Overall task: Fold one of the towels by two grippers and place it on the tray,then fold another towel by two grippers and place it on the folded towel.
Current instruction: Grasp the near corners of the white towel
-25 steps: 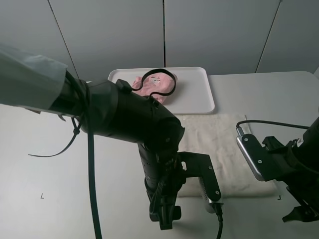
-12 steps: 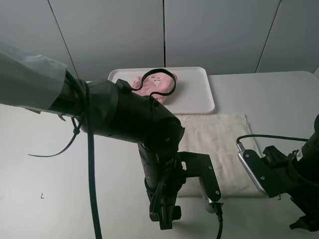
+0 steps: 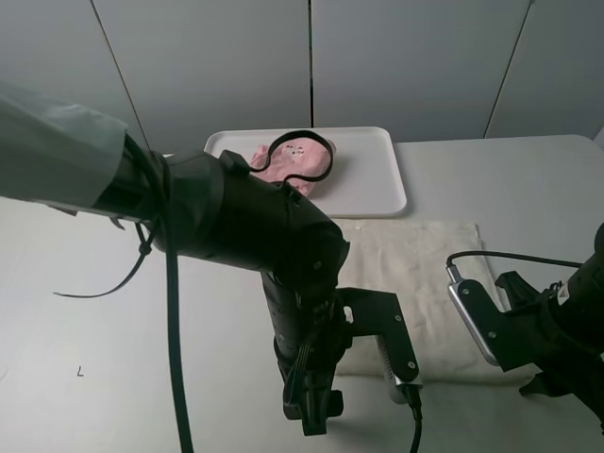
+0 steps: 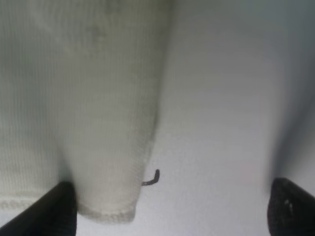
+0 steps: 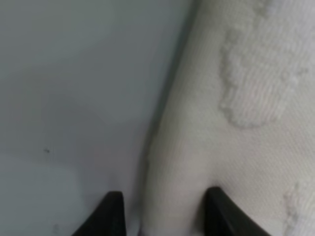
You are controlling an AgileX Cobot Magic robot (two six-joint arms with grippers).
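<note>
Pale grey table (image 3: pixel 500 179) in front of a panelled wall. The white tray (image 3: pixel 373 189) sits at the back, and the cream towel (image 3: pixel 415 264) is on the table just in front of it. The pink towel (image 3: pixel 264 156) is bunched up on the tray. The left gripper (image 4: pixel 172 206) is wide open around one near corner of the cream towel. The right gripper (image 5: pixel 165 216) is narrower and straddles its edge, can't tell if it's pinching.

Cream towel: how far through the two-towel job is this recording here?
Done: the pink towel lies on the tray. In hand: the cream towel lies spread on the table, the left gripper open over one near corner, the right gripper with its jaws astride the edge at the other. Left: fold it and lay it on the pink towel.
</note>
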